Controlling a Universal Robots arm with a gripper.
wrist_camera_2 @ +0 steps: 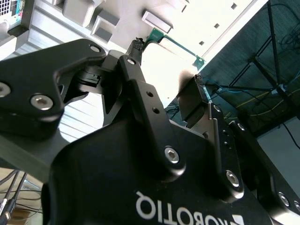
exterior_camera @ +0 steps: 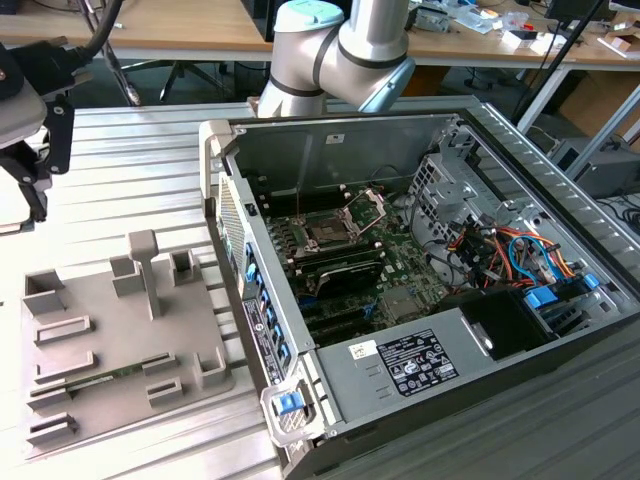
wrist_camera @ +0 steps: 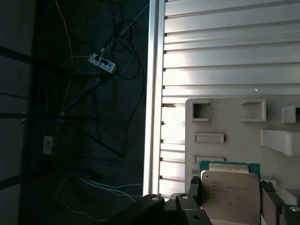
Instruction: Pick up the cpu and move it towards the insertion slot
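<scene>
While the gripper (wrist_camera: 230, 186) hangs above the grey tray (wrist_camera: 225, 117), its two black fingers (wrist_camera: 194, 188) are clamped on opposite edges of the cpu (wrist_camera: 229, 197) — the pale silvery top faces the first wrist view, with a green rim along its far edge. Beyond the fingertips lie the tray's raised blocks and recesses. Well apart from the gripper — inside the open computer case (exterior_camera: 340, 125) — sits the insertion slot (exterior_camera: 326, 232).
</scene>
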